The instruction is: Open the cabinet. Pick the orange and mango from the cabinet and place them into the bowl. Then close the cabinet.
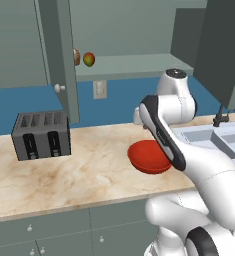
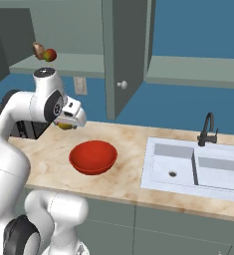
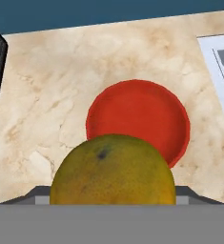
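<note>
The cabinet stands open, its left door (image 1: 59, 60) and right door (image 1: 223, 47) swung out, one door (image 2: 124, 55) with its pale knob showing in the right base view. On the cabinet shelf sits the mango (image 1: 89, 59) (image 2: 50, 55). My gripper (image 2: 66, 123) hangs above the counter just behind and left of the red bowl (image 2: 92, 157) (image 1: 145, 159), shut on the orange (image 3: 112, 174) (image 2: 64, 126). In the hand view the orange covers the fingertips, and the bowl (image 3: 137, 112) lies right beyond it, empty.
A brownish round item (image 1: 76, 57) sits beside the mango on the shelf. A dark toaster (image 1: 41, 135) stands at the counter's left. The sink (image 2: 193, 167) and black faucet (image 2: 207, 128) lie right of the bowl. Low drawers (image 1: 49, 232) run under the counter edge.
</note>
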